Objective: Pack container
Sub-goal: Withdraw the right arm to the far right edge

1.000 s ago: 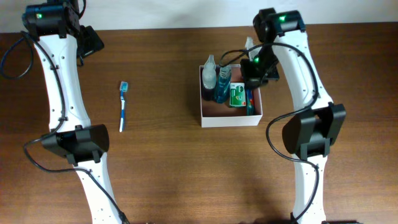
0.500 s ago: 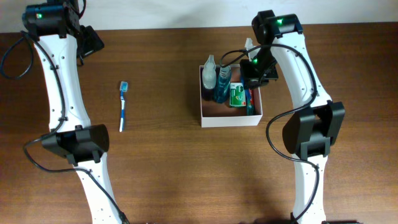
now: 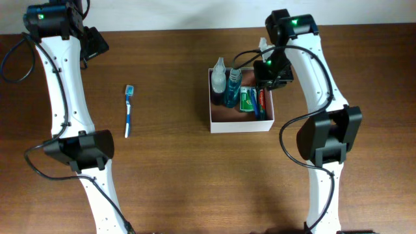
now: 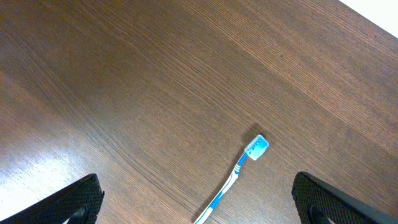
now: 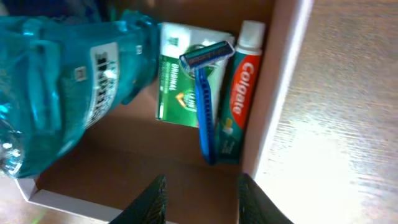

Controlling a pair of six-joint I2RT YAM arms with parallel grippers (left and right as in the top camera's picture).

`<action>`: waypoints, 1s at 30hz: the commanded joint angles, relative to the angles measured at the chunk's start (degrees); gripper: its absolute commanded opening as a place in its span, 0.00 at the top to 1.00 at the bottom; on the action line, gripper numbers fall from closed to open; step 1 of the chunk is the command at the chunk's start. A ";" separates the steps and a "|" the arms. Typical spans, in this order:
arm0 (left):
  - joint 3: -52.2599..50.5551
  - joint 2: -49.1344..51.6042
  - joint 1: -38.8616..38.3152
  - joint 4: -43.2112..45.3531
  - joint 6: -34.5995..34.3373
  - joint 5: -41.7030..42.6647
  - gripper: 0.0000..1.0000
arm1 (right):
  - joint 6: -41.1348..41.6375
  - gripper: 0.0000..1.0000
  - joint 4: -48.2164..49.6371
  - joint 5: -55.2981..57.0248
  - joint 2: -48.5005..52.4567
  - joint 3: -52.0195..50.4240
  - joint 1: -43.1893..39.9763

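The container (image 3: 240, 125) is a white-walled square box with a pinkish-brown inside, right of the table's middle. It holds a clear bottle (image 3: 218, 77), a blue mouthwash bottle (image 3: 232, 89), a green packet (image 3: 246, 99), a blue razor (image 3: 254, 104) and a Colgate toothpaste tube (image 3: 260, 101). My right gripper (image 3: 270, 73) hovers over its far right corner. In the right wrist view it (image 5: 202, 202) is open and empty above the box floor, near the razor (image 5: 205, 106) and toothpaste (image 5: 239, 93). A blue toothbrush (image 3: 129, 112) lies at the left. My left gripper (image 4: 198, 210) is open above the toothbrush (image 4: 239, 171).
The container's white right wall (image 5: 283, 81) runs just right of my right gripper's fingers. The mouthwash bottle (image 5: 68, 81) fills the left of the box, beside the green packet (image 5: 177, 81). Bare brown table surrounds the toothbrush. The left arm's wrist (image 3: 94, 42) sits at the far left.
My right gripper has shifted slightly right and back. The left arm has not moved.
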 commanded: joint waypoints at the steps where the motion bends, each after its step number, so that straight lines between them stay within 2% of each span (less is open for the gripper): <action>1: -0.17 -1.40 0.07 -0.02 -0.68 0.02 0.01 | -0.17 0.65 -0.72 0.94 -2.82 4.28 -2.99; 6: -0.17 -1.40 0.11 -0.02 -0.68 0.02 0.00 | -0.20 0.59 -3.45 0.96 -2.86 10.97 -7.32; 8: -0.17 -1.40 0.11 0.00 -0.68 0.00 0.01 | -0.22 0.54 -4.13 0.96 -2.86 13.31 -9.42; 12: -0.17 -1.40 0.11 0.00 -0.68 0.02 0.01 | -0.59 0.32 -4.90 0.98 -2.89 16.04 -15.19; 16: -0.17 -1.40 0.11 -0.02 -0.68 0.02 0.00 | -0.85 0.21 -5.64 3.17 -2.75 15.67 -20.28; 19: -0.17 -1.40 0.11 -0.04 -0.68 0.04 0.01 | -0.83 0.02 -5.57 6.58 -2.75 15.32 -24.22; 24: -0.17 -1.40 -0.09 -0.44 -0.66 1.49 0.00 | -0.83 0.01 -5.29 7.43 -2.75 15.28 -30.62; 30: -0.17 -1.40 -0.22 -0.42 4.28 10.32 0.00 | -0.76 0.01 -5.33 7.37 -2.71 15.13 -37.07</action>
